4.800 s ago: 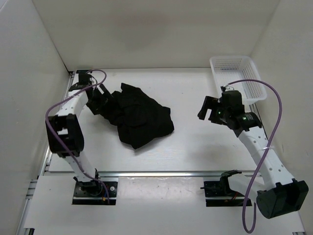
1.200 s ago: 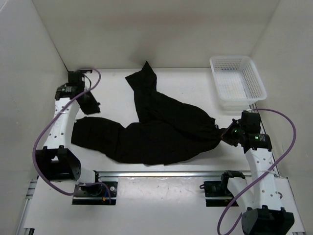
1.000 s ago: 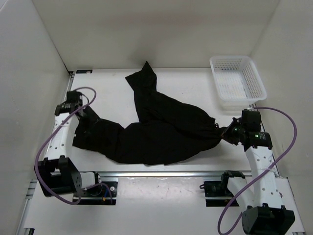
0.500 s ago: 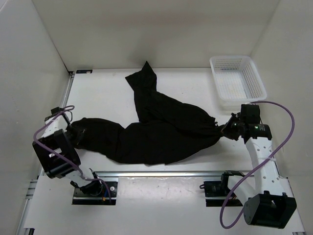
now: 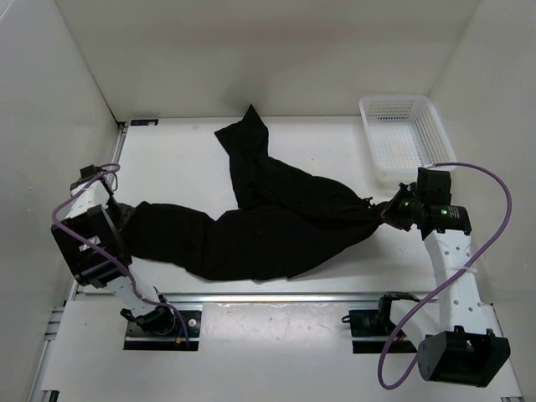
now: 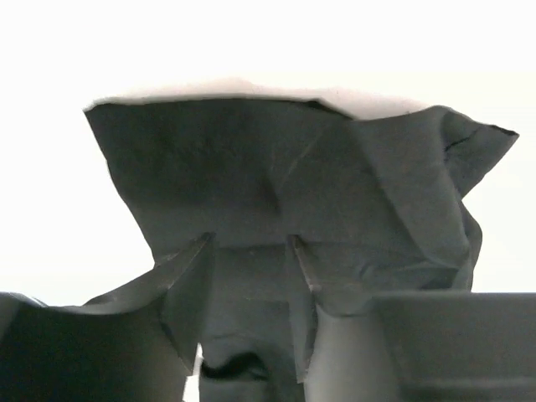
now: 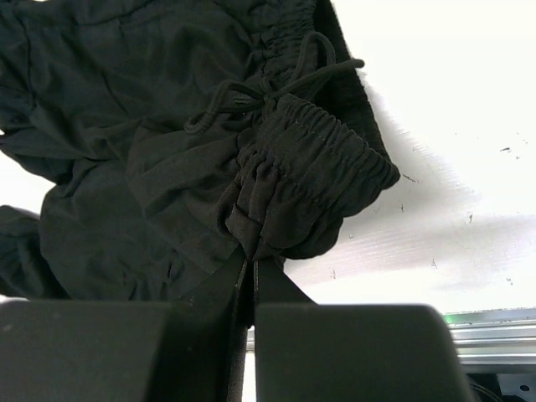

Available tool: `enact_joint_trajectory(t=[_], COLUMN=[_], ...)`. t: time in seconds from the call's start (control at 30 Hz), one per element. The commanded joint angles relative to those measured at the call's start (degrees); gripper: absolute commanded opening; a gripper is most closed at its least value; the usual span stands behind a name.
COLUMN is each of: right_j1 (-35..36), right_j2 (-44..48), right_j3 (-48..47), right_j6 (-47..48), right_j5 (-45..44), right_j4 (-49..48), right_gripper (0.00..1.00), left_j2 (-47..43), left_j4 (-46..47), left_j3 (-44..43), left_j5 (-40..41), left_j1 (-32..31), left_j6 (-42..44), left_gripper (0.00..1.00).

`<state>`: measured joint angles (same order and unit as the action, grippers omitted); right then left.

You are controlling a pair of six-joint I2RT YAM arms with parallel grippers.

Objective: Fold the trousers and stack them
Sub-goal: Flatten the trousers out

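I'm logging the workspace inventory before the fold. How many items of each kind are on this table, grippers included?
Black trousers: 1
White mesh basket: 1
Grippers: 2 (left gripper, right gripper)
Total: 4

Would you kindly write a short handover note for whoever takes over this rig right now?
Left claw: open, astride the end of one leg, not gripping yet.
Right claw: shut on the waistband.
Trousers: lying stretched across the table, one leg to the left, the other angled toward the far side.
Done: spread out.
To do: line up the legs, fold, stack.
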<state>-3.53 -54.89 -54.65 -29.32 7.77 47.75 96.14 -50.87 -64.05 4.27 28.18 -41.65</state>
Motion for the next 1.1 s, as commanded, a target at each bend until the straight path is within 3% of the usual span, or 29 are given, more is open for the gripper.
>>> enact_joint_trajectory(t=[0.0, 0.1, 0.17, 0.43, 0.57, 0.67, 0.77, 0.87, 0.97, 1.07], right_j1=[-0.16, -0.16, -0.16, -0.16, -0.16, -0.16, -0.16, -0.69, -0.69, -0.69], right_j2=[-0.04, -0.65, -1.18, -5.05, -5.05, -5.57, -7.50, -10.58, -14.18, -16.91], right_j3=[-3.61, -4.14, -4.15, -1.07, -2.29, -3.00, -4.14, -5.54, -6.34, -7.57], right_j6=[1.28, 1.28, 1.28, -3.81, -3.81, -4.42, -4.96, -6.01, -7.24, -8.38], right_j5=[-0.30, -0.30, 0.75, 5.33, 4.53, 4.01, 4.01, 2.87, 1.46, 0.23], right_j4=[-0.02, 0.51, 0.51, -4.59, -4.59, -4.59, -7.05, -9.51, -11.44, -12.93], right_gripper=[0.01, 0.01, 0.01, 0.02, 0.02, 0.02, 0.02, 0.02, 0.02, 0.01], left_j2=[-5.85, -7.98, -8.51, -10.44, -7.73, -3.34, 1.23, 8.26, 12.31, 14.86], left_j4=[-1.33, -3.52, -5.03, -5.03, -5.55, -4.59, -4.06, -5.63, -5.64, -5.64], left_j3=[-2.57, -2.57, -2.57, 3.66, -1.49, -7.28, -12.65, -17.49, -18.73, -19.44], left_j5=[7.75, 15.39, 17.52, 7.33, 5.23, 2.85, 1.54, -0.66, -1.19, -2.33], left_j1=[-1.29, 1.43, 3.71, 2.31, 2.31, -0.66, -6.10, -10.41, -12.88, -14.91], left_j6=[0.78, 0.78, -0.45, 3.86, 3.33, 6.92, 10.25, 11.33, 10.63, 10.79], left_gripper=[0.57, 0.69, 0.69, 0.67, 0.60, 0.56, 0.64, 0.65, 0.63, 0.71])
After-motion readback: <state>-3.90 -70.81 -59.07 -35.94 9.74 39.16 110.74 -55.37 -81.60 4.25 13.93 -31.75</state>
